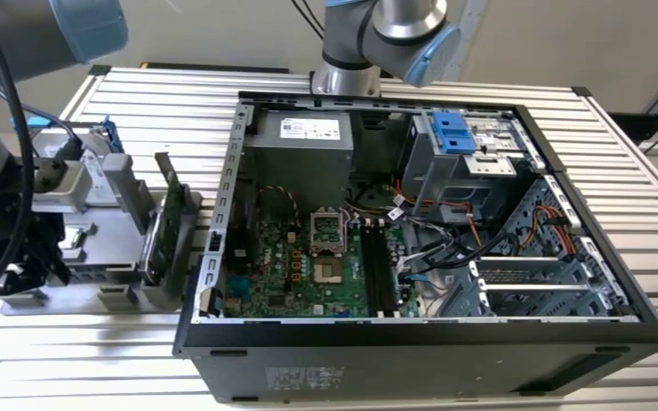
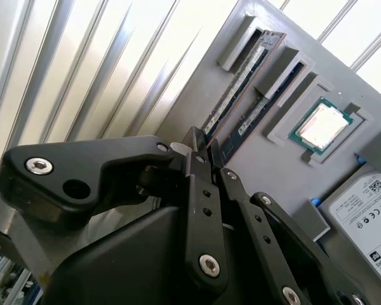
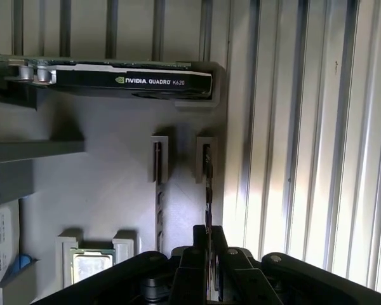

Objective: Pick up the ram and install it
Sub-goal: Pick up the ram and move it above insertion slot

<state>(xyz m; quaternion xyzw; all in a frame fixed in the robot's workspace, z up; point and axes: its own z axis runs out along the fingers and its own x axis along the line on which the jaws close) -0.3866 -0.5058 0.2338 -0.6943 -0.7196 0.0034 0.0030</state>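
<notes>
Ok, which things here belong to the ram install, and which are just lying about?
Job: ram, gripper at it, open computer case.
Lying about: second memory stick, graphics card, processor, hard drive.

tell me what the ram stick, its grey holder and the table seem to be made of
The ram stick looks like a thin dark circuit board with a row of chips, probably fibreglass laminate with a matte finish. The grey holder seems to be moulded or printed plastic: even, dull grey with no glare. The table is likely aluminium, given its ribbed slats and pale metallic sheen.
</notes>
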